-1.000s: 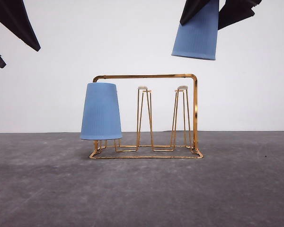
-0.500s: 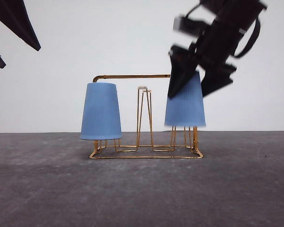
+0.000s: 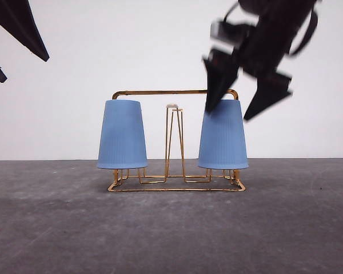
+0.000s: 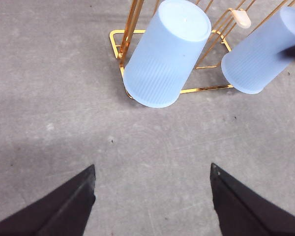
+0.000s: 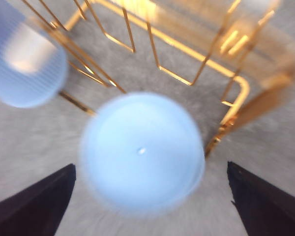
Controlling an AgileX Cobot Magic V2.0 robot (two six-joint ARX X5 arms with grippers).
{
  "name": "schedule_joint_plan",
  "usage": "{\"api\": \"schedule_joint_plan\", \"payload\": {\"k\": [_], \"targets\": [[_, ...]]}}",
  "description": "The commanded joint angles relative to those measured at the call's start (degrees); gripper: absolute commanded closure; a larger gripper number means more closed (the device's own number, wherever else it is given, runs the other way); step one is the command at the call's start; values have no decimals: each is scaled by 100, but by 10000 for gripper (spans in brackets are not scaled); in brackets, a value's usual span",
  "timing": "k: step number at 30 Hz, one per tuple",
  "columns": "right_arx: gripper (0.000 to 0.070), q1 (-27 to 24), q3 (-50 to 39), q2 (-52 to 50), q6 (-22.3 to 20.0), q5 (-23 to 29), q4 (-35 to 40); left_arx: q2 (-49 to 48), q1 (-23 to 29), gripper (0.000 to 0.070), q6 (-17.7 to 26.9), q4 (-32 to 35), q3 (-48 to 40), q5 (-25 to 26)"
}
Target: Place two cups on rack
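Light-blue ribbed plastic, thin-walled by the look of it: both cups sit upside down on the gold wire rack (image 3: pixel 175 140) in the middle of the front view. The left cup (image 3: pixel 122 135) covers the prongs at the rack's left end, the right cup (image 3: pixel 223 135) those at its right end, and the white-tipped middle prong (image 3: pixel 172 106) stands bare between them.

The right claw (image 3: pixel 240 85), upper right of that frame, has its fingers spread apart and hangs just above the right cup's closed base, holding nothing; motion blur hides whether a fingertip touches it. The left claw (image 4: pixel 152 196) is likewise spread and empty, over bare grey bench (image 4: pixel 49 98) at the lower edge of its wrist view.

Such cups are probably very light and a little springy, so a hard squeeze could dent the wall. The ribbing should give the pads some bite. The best hold looks to be across the narrow closed end, where the taper is stiffest. The rack seems light enough to skid if a cup is knocked.
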Motion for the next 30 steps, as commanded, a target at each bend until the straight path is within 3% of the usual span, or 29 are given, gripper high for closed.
{"api": "schedule_joint_plan", "payload": {"k": [1,5,8,17,21,26,30], "targets": [[82,24,336,-125,107,-17,-546,32,-22,271,-9,34,87,-3],[90,23,409,-402,-7,-23,-1270,3,-22,272,-4,-70,87,-6],[92,-8,180,-638,-11,-120,-1346,-37,-22,272,7,-206,85,-50],[94,-114,-2619,-2807,74,-319,1067,-633,-22,272,17,-391,-259,-350],[94,-108,-3848,-3789,439,-322,1952,-1123,-22,272,19,-366,-531,-504],[107,-50,-5179,-4851,1227,-294,3039,-1732,-22,272,19,-308,-978,-588],[116,-28,-5817,-5277,1456,-285,3645,-1939,-22,272,15,-278,-1248,-588]]}}
